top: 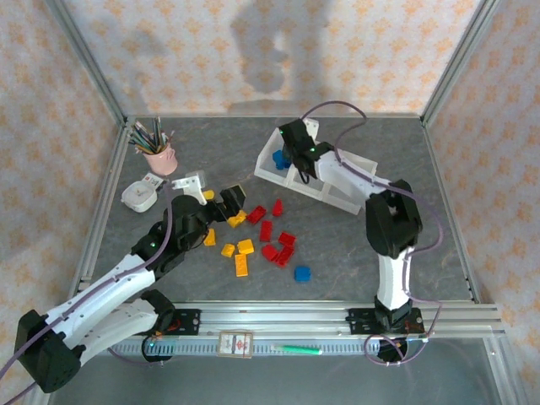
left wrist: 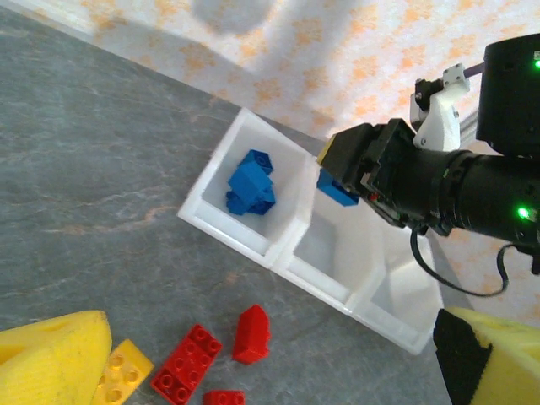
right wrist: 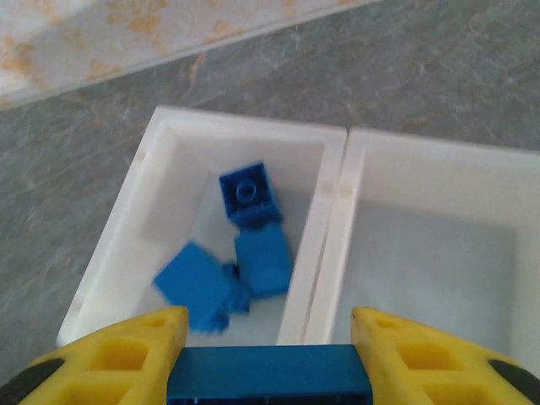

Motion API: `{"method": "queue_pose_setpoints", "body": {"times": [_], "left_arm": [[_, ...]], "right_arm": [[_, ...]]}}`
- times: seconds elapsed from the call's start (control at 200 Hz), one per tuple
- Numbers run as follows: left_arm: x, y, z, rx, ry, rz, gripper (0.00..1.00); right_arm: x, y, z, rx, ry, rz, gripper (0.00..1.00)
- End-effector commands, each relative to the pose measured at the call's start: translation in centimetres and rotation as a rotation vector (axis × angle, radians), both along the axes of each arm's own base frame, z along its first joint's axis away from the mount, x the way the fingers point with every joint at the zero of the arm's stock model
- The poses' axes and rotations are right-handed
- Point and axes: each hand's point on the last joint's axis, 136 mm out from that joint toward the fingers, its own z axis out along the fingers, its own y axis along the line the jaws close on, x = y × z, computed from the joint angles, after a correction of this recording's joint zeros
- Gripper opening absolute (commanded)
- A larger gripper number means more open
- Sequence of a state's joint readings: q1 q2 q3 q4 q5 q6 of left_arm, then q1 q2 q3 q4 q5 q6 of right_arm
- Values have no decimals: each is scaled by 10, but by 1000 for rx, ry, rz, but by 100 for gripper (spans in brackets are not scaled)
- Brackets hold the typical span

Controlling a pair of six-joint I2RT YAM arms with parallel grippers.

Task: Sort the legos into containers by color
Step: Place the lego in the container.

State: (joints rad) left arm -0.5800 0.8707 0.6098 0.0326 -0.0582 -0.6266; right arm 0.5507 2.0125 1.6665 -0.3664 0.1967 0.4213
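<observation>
Top external: grey table (top: 337, 270), white tray (top: 274, 177) far side. right gripper (right wrist: 268, 329) clamped on blue brick (right wrist: 268, 375), over tray near divider beside end compartment holding blue legos (right wrist: 253, 245). left gripper (left wrist: 270, 359) jaws wide apart, empty, above loose red/yellow legos (top: 253, 240).

Legos (left wrist: 251, 184) lie in the end container (left wrist: 213, 177), others (left wrist: 187, 363) before it

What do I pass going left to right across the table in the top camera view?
Pink pencil cup → left tool → cluster of red bricks → lone blue brick → right arm's elbow. The white dish, yellow bricks and tray overlap others, so they are left out.
</observation>
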Motion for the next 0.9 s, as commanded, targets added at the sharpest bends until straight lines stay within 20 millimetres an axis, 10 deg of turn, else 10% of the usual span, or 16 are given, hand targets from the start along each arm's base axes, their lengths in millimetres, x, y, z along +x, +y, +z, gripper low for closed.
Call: {"method": "queue_pose_setpoints", "body": {"times": [0.0,0.295,0.5,0.621,0.896], "left_arm": [[9,4,5,17,5,4,99],[24,7,-4,8,30,1,99],[26,11,-2,14,26,14,99],[26,7,1,7,28,-8,99],[20,-4,2,-18,51,-74,99]], "right_arm": [[29,-6,-6,-59,-3,-31,37],[72,19,-28,-72,26,14,46],[74,21,15,-46,-48,32,71],[60,23,47,-1,-73,70,72],[-17,17,46,0,-26,176,78]]}}
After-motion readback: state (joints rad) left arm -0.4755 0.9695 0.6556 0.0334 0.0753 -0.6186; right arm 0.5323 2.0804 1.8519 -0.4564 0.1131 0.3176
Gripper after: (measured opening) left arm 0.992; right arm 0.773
